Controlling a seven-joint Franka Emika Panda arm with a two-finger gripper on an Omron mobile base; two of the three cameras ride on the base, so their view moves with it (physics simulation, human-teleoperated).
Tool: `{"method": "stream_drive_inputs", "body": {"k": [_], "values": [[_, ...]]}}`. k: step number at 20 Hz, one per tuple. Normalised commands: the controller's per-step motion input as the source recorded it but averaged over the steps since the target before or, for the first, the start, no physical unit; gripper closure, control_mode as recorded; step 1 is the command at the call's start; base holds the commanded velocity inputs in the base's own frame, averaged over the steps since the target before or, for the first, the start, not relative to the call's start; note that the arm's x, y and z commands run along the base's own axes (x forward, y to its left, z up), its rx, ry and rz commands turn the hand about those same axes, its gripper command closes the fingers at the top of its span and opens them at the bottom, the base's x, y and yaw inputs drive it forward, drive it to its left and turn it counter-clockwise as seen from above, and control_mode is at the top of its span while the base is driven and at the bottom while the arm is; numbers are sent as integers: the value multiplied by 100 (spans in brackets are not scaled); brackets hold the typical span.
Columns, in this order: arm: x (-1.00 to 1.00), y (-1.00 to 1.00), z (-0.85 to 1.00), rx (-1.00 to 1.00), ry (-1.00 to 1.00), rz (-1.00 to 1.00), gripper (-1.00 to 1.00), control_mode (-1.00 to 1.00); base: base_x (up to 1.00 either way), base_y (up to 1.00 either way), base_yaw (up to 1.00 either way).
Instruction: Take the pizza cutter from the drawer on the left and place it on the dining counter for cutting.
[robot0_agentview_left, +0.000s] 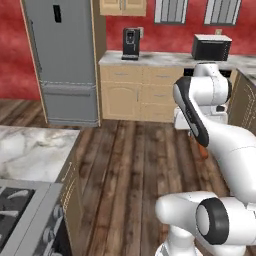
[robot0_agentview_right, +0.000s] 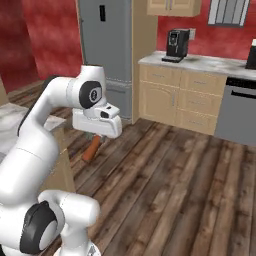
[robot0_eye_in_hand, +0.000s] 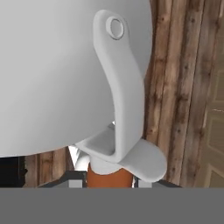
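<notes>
We see the hand (robot0_agentview_right: 95, 137) clamped on the pizza cutter (robot0_eye_in_hand: 65, 83) over the floor (robot0_agentview_right: 170, 175); a loose grip risks dropping it.

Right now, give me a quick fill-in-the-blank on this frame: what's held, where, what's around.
1. The gripper is shut on the ______ of the pizza cutter.
2. The pizza cutter hangs above the ______ floor.
3. The black coffee machine stands on the marble ______.
4. Left of that stands a tall grey ______.

Missing words: handle; wooden; worktop; fridge
</notes>
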Motion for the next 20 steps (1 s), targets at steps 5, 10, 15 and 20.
{"method": "stream_drive_inputs", "body": {"k": [5,10,15,20], "values": [[0,0,0,0,0,0,100,100,58,-16,-34],[0,0,0,0,0,0,100,100,53,-9,-50],[0,0,0,0,0,0,100,100,100,-2,-7],[0,0,0,0,0,0,100,100,100,-17,5]]}}
